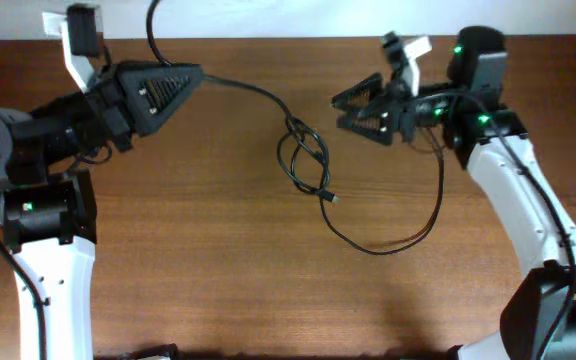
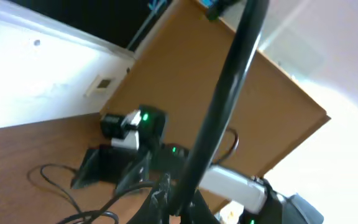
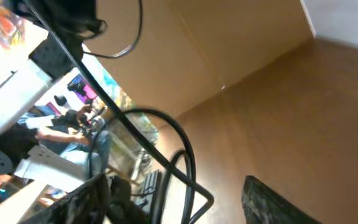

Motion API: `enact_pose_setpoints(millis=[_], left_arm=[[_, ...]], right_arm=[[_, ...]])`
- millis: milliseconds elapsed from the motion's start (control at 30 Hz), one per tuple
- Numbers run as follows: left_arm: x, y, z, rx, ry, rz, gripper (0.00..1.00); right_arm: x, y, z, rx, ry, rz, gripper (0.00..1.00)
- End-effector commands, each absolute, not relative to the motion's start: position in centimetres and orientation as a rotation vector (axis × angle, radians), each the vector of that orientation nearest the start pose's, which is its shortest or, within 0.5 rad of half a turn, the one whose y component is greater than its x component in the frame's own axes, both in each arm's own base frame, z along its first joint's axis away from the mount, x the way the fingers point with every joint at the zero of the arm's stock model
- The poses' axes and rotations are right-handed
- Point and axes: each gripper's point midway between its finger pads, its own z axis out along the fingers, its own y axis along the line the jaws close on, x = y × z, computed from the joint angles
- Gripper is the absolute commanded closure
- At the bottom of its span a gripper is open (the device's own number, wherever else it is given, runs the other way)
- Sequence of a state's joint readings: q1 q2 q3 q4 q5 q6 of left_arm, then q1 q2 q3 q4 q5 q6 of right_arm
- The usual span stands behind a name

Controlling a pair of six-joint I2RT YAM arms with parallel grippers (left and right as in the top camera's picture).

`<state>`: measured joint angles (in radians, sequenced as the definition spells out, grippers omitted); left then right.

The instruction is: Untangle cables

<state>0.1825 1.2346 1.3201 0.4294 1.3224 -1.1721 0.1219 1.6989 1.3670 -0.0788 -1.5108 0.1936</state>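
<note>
Black cables (image 1: 306, 160) knotted above wooden table (image 1: 218, 285), left hand (image 1: 190, 78) pinching one end

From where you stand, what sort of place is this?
Probably a robotics lab or test bench: a left arm and right arm flank a wooden table, with tangled thin black cables between them.

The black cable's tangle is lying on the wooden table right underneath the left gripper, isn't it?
Not quite. The black cable's tangle hangs in the air above the wooden table, and it is not underneath the left gripper. It sits roughly midway between that one and the right gripper, as the overhead view shows.
</note>
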Motion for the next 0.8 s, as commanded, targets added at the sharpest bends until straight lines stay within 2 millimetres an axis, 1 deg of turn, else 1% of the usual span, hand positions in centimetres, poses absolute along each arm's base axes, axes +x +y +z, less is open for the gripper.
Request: enact_pose_setpoints(millis=[0, 67, 100, 133, 167, 200, 267, 300, 333, 367, 400, 433, 467, 533, 567, 600, 633, 667, 700, 733, 767], left_arm=[[31.2, -10.8, 51.2, 0.254, 1.551, -1.489, 0.94], [31.1, -11.1, 51.3, 0.261, 1.549, -1.498, 0.94], [31.2, -11.1, 51.3, 0.255, 1.546, -1.495, 0.94], [31.2, -11.1, 51.3, 0.255, 1.547, -1.496, 0.94], [31.2, -11.1, 51.3, 0.257, 1.548, -1.496, 0.93], [31.1, -11.1, 51.3, 0.259, 1.549, -1.497, 0.92], [31.0, -11.1, 51.2, 0.270, 1.552, -1.496, 0.92], [31.1, -11.2, 51.1, 0.268, 1.556, -1.499, 0.88], [31.1, -11.2, 50.9, 0.268, 1.564, -1.498, 0.76], [31.2, -11.2, 50.4, 0.276, 1.579, -1.489, 0.73], [31.4, -11.3, 49.3, 0.276, 1.620, -1.487, 0.66], [31.7, -11.3, 48.1, 0.262, 1.660, -1.486, 0.62], [32.1, -11.2, 46.2, 0.231, 1.722, -1.483, 0.56], [32.2, -11.2, 43.8, 0.218, 1.791, -1.461, 0.53], [32.1, -11.2, 42.9, 0.216, 1.816, -1.449, 0.52], [32.1, -11.2, 42.5, 0.224, 1.824, -1.440, 0.51], [32.1, -11.2, 42.3, 0.232, 1.826, -1.433, 0.46], [32.0, -11.2, 42.2, 0.227, 1.832, -1.436, 0.40], [31.9, -11.3, 41.5, 0.259, 1.839, -1.411, 0.31], [31.8, -11.3, 41.1, 0.258, 1.853, -1.410, 0.26], [31.6, -11.3, 40.5, 0.264, 1.869, -1.406, 0.18]], right_arm=[[34.4, 24.0, 29.2, -0.972, 1.671, 1.666, 0.34], [34.0, 25.0, 28.8, -0.983, 1.685, 1.665, 0.36], [33.7, 25.6, 28.7, -0.993, 1.687, 1.668, 0.67], [33.9, 25.6, 28.6, -0.988, 1.693, 1.659, 0.93], [34.2, 25.6, 28.5, -0.973, 1.706, 1.638, 0.96], [34.6, 25.6, 28.2, -0.954, 1.725, 1.613, 0.96], [35.3, 25.6, 27.9, -0.927, 1.750, 1.568, 0.96], [35.4, 25.6, 27.9, -0.930, 1.744, 1.566, 0.96], [35.5, 25.6, 28.3, -0.906, 1.756, 1.583, 0.96], [35.7, 25.6, 28.8, -0.883, 1.759, 1.600, 0.96], [36.1, 25.7, 30.2, -0.880, 1.722, 1.598, 0.96], [36.5, 25.8, 31.6, -0.880, 1.678, 1.594, 0.96], [36.7, 25.8, 34.0, -0.881, 1.603, 1.594, 0.96], [36.2, 25.7, 37.2, -0.888, 1.502, 1.607, 0.96], [35.9, 25.7, 38.2, -0.888, 1.473, 1.618, 0.96], [35.6, 25.5, 39.2, -0.888, 1.443, 1.624, 0.96], [35.8, 25.4, 40.4, -0.816, 1.433, 1.650, 0.96], [36.0, 25.1, 41.5, -0.768, 1.403, 1.661, 0.96], [36.6, 24.8, 43.0, -0.654, 1.381, 1.704, 0.96], [36.8, 24.7, 43.2, -0.617, 1.392, 1.726, 0.96], [36.9, 24.8, 42.8, -0.609, 1.419, 1.739, 0.96]])
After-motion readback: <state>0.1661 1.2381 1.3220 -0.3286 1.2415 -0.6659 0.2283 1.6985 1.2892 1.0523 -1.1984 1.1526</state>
